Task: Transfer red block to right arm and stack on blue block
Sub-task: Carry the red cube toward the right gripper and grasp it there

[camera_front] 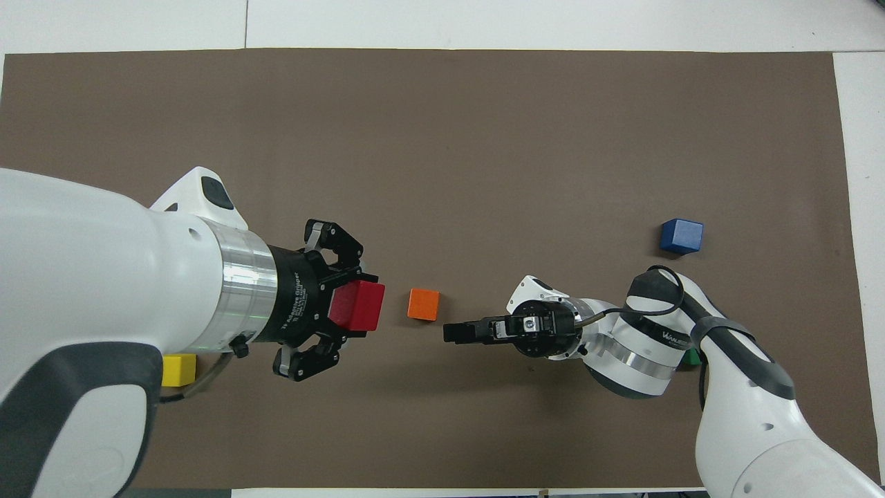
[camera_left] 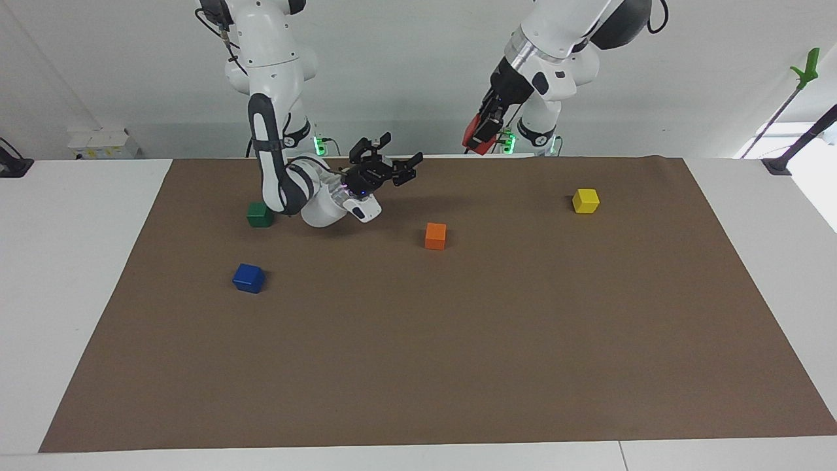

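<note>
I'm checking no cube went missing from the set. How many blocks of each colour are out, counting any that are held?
Red block: 1, held in the left gripper
Blue block: 1
Orange block: 1
Yellow block: 1
Green block: 1
Total: 5 blocks

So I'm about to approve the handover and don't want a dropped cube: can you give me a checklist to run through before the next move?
1. Red block held by the left gripper, up in the air: ok.
2. Right gripper open, ready to receive: ok.
3. Grippers close enough to hand over: not ok, a gap remains, with the orange block on the mat below it.
4. Blue block top bare for stacking: ok.
5. Green block apart from the right arm's elbow: cannot tell.
</note>
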You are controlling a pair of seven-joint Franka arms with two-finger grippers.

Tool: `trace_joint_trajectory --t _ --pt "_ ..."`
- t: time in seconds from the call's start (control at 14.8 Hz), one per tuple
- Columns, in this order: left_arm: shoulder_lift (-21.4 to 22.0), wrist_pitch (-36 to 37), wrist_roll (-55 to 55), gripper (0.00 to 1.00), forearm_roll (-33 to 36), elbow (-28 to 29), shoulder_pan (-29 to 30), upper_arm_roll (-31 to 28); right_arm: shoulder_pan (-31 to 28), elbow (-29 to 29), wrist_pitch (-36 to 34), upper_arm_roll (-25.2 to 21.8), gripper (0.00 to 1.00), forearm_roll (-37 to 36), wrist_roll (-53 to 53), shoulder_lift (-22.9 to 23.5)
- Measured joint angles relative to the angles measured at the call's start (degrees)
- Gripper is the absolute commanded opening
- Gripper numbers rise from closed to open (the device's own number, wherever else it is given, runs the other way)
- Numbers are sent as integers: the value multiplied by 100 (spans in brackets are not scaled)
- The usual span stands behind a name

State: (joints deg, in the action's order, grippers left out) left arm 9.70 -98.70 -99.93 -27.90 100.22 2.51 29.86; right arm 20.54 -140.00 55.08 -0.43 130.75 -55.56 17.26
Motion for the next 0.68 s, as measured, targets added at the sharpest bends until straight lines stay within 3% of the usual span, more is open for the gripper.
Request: trace_joint_trajectory --t 0.2,0.68 --pt "42 -567 -972 0 -314 284 -214 19 16 1 -253 258 100 322 25 122" --pt "436 -730 -2072 0 -459 877 -427 25 153 46 -473 436 100 698 290 330"
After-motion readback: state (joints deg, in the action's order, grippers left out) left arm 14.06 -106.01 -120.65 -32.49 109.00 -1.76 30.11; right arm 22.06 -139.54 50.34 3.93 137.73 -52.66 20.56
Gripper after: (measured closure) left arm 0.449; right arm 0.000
